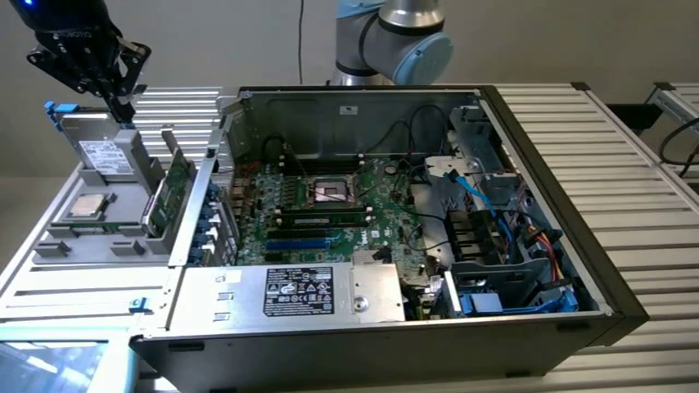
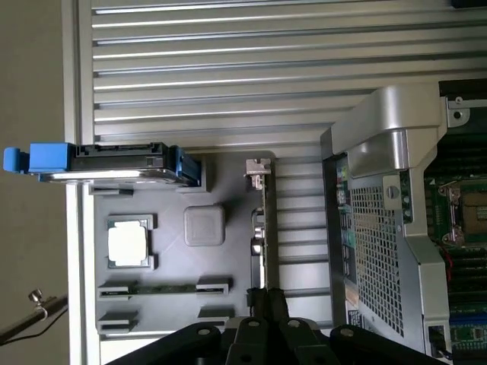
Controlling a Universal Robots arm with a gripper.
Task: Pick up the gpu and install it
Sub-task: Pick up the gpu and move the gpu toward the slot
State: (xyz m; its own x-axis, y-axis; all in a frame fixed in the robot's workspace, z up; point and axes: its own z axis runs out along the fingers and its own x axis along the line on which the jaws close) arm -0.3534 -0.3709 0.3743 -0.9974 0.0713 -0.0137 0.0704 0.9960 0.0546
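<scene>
The gpu [image 1: 169,196] stands on its edge in the grey parts tray [image 1: 65,246] at the exterior view's left, beside the open computer case. Edge-on in the wrist view, the gpu [image 2: 266,228] is a thin green line with its silver end bracket [image 2: 257,169] at one end. My gripper [image 1: 123,110] hangs above the tray's far end, shut and holding nothing. Its fingers [image 2: 262,300] are pressed together and line up with the card's edge, well above it.
The tray [image 2: 175,258] also holds a hard drive [image 2: 114,163] with blue ends, a CPU [image 2: 128,245] and a RAM stick [image 2: 163,287]. The open case [image 1: 546,147] shows the motherboard [image 1: 349,205], cables and a power supply [image 1: 295,291]. Ribbed metal table [image 1: 623,131] surrounds everything.
</scene>
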